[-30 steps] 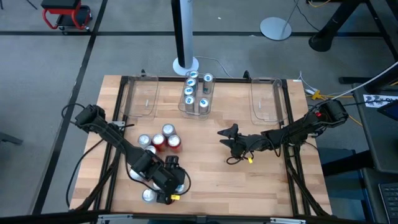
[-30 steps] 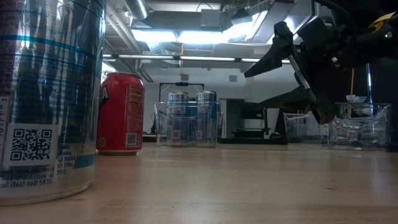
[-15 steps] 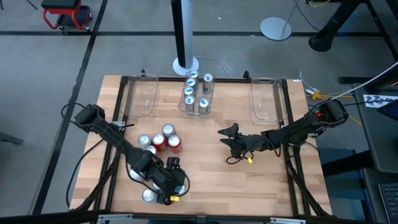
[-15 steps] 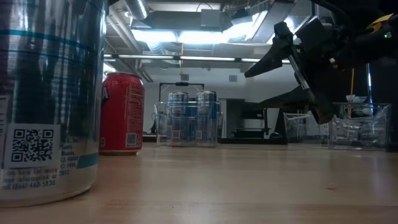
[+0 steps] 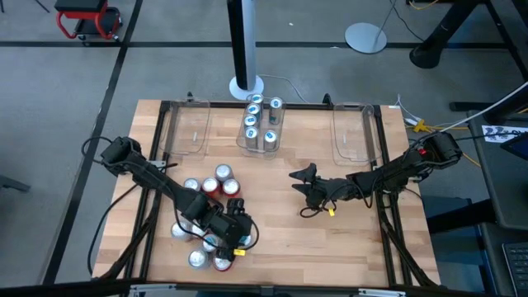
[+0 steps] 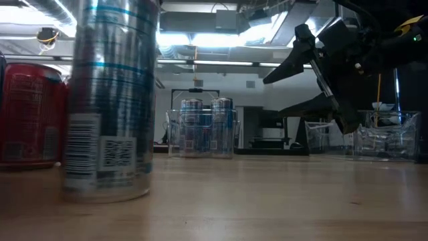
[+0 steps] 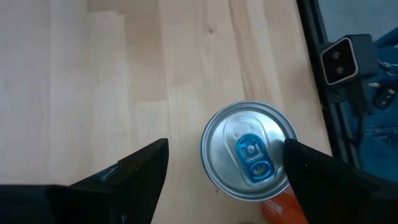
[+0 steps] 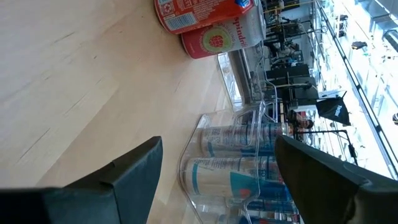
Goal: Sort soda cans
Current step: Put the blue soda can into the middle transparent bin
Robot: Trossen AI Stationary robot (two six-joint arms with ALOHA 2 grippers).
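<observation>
A silver soda can with a blue tab (image 7: 249, 152) stands upright on the table near its front edge; it is the large can (image 6: 110, 100) in the low view. My left gripper (image 7: 227, 177) (image 5: 224, 247) is open and straddles this can from above. My right gripper (image 5: 304, 186) (image 6: 307, 73) hangs open over the middle of the table with nothing between its fingers. Red and silver cans (image 5: 213, 183) stand in a group left of centre. Several blue-and-white cans (image 5: 260, 124) stand in the middle clear bin. My left gripper has the inner side of one finger (image 7: 323, 177) against the can's side wall just below the rim (image 7: 285, 142). The other finger (image 7: 134, 174) stands apart from the can. The fingers slant down from above. The can stands upright with its base on the table.
Two clear bins (image 5: 188, 130) (image 5: 356, 132) sit at the far left and far right of the table. More loose cans (image 5: 180, 229) (image 5: 198, 258) stand beside my left arm. A red can (image 6: 30, 114) stands behind the silver one. A black frame rail (image 7: 317, 74) runs along the near edge.
My left gripper has moved toward the table's right edge and a little down, staying open. The silver can has slid along the table toward the right and away from the near edge, and has turned about its axis. Cans that the arm covered now show.
</observation>
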